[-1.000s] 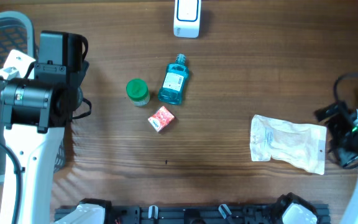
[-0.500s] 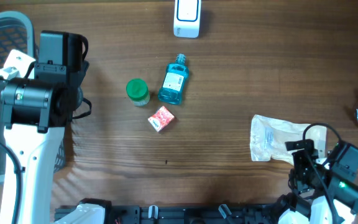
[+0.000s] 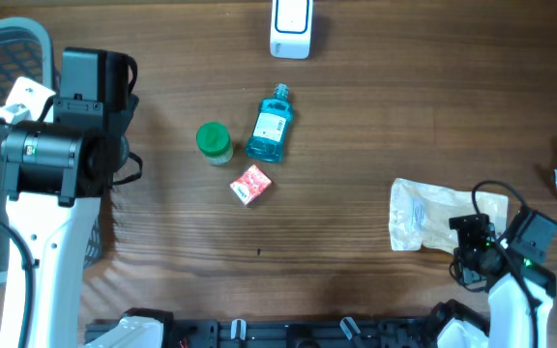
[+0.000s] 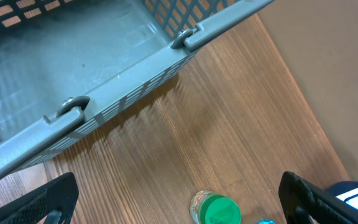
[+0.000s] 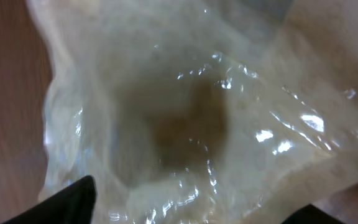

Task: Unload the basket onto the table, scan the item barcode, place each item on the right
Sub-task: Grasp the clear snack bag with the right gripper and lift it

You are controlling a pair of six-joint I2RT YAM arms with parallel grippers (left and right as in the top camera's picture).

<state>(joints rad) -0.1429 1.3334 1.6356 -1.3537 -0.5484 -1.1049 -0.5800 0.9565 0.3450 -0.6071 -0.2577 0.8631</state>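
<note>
Only overhead shows the red box (image 3: 251,184)

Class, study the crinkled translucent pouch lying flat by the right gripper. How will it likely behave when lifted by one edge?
The pouch looks wrinkled and lies flat, so it will probably flop and sag rather than hold its shape. In the right wrist view its surface glints, which suggests a slippery film. It appears thin, so it is likely light for its size.
</note>
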